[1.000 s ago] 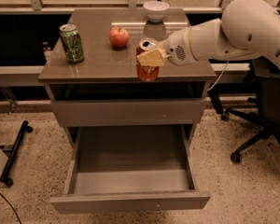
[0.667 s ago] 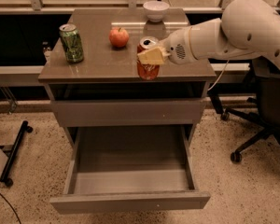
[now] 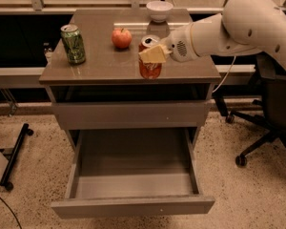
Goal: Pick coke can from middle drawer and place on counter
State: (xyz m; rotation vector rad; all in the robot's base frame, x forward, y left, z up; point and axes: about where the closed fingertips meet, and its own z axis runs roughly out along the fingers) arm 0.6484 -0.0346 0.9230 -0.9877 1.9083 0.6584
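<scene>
The coke can (image 3: 149,68) is small and red with a silver top. It stands upright near the front edge of the counter (image 3: 105,61). My gripper (image 3: 152,54) reaches in from the right on a white arm, and its yellowish fingers (image 3: 154,55) are closed around the upper part of the can. The middle drawer (image 3: 133,175) is pulled wide open below, and its grey inner floor holds nothing.
A green can (image 3: 73,44) stands at the counter's left. A red apple (image 3: 121,37) sits behind the coke can, and a white bowl (image 3: 159,10) at the back. An office chair (image 3: 271,113) is at the right, and a black stand (image 3: 14,156) lies on the floor at left.
</scene>
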